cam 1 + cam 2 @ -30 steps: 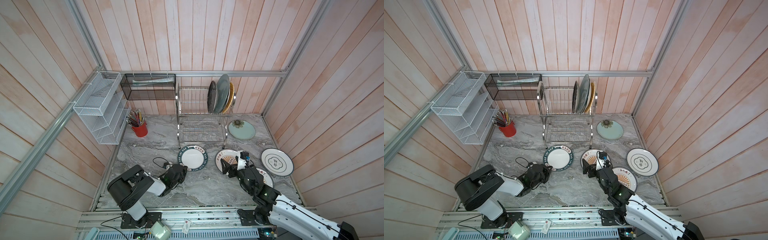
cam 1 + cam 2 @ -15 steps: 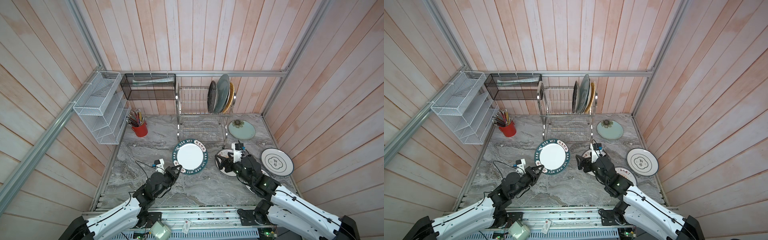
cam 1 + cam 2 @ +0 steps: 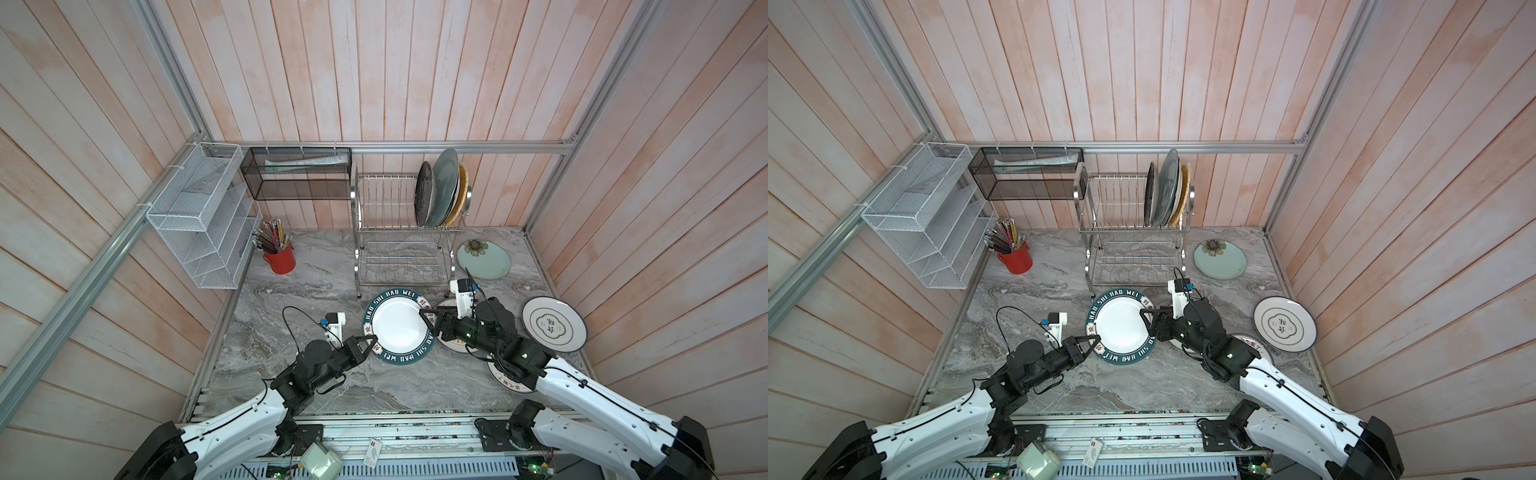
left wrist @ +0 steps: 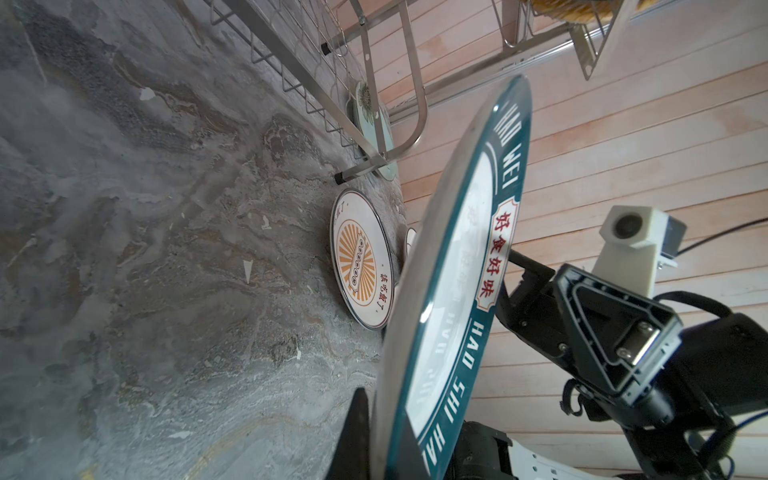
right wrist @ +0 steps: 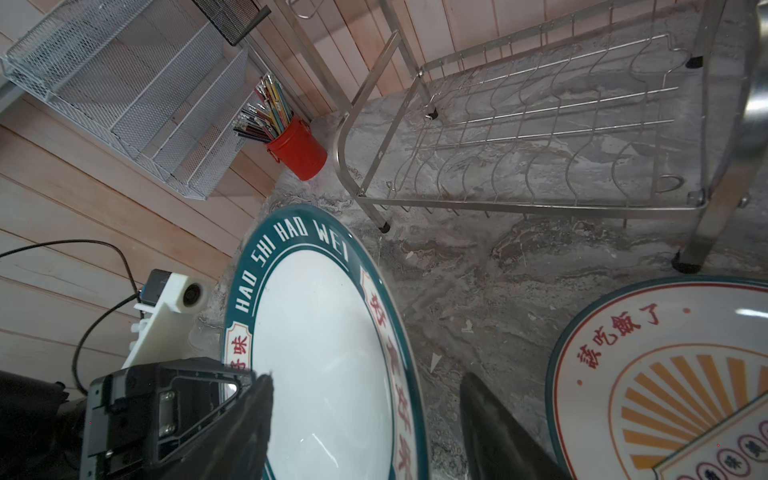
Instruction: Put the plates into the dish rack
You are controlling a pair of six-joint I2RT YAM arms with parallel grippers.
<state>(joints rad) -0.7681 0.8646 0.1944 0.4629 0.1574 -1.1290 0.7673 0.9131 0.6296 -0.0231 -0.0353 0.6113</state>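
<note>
My left fingers [image 4: 357, 436] pinch the near rim of the green-lettered plate [image 3: 398, 328]. My right fingers [image 5: 253, 415] stand apart, straddling its opposite rim, not clamped. The plate hangs tilted above the tabletop [image 3: 307, 291], just in front of the dish rack [image 3: 356, 216], where other plates [image 3: 442, 191] stand upright on the upper tier.

The white green-lettered plate [image 3: 398, 328] hangs tilted above the bench [image 3: 316, 291] before the two-tier steel dish rack [image 3: 398, 266], whose upper tier holds upright plates [image 3: 444, 187], black, grey-teal, perhaps cream, and yellow, while the mint plate [image 3: 484, 259], blue-ring plate [image 3: 554, 324] and orange-sunburst plate [image 4: 360, 259] lie flat.
</note>
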